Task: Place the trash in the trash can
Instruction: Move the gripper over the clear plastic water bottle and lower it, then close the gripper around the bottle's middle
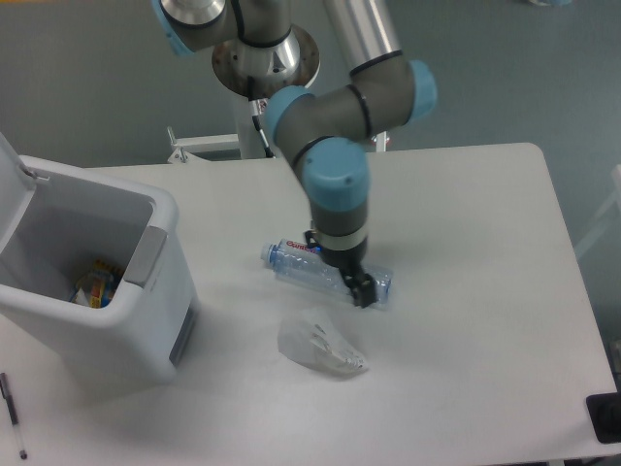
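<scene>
A crushed clear plastic bottle (296, 266) with a red-and-blue label lies on its side in the middle of the white table. My gripper (339, 268) hangs over the bottle, just right of its middle, open, both fingers still well above it. A crumpled white translucent wrapper (320, 344) lies on the table just in front of the bottle, apart from it. The trash can (146, 320) is a white boxy bin at the left, its lid flipped up and some colourful packaging inside.
A black pen (12, 417) lies at the front left corner beside the bin. A dark object (605, 417) sits at the front right table edge. The arm's base column (267, 87) stands behind the table's far edge.
</scene>
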Tool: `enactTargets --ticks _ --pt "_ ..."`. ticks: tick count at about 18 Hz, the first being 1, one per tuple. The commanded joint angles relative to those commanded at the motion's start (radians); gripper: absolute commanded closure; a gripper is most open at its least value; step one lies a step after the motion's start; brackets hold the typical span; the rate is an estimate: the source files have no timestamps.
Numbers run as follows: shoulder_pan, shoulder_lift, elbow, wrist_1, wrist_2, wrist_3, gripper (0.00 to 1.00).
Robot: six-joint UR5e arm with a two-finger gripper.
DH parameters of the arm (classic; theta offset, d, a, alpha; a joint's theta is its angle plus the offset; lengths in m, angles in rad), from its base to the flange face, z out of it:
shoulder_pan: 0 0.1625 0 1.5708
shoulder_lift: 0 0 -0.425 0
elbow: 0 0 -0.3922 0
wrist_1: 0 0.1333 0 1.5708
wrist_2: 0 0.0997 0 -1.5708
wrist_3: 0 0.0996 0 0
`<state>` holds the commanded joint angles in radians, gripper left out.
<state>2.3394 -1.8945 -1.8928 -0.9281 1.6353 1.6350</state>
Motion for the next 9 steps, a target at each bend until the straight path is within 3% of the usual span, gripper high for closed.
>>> enactTargets --ticks 5,9 --pt "-0.023 0.006 -0.012 0.000 -0.080 0.049 0.00" --pt "-0.022 0.026 -0.032 -0.002 -0.072 0.106 0.00"
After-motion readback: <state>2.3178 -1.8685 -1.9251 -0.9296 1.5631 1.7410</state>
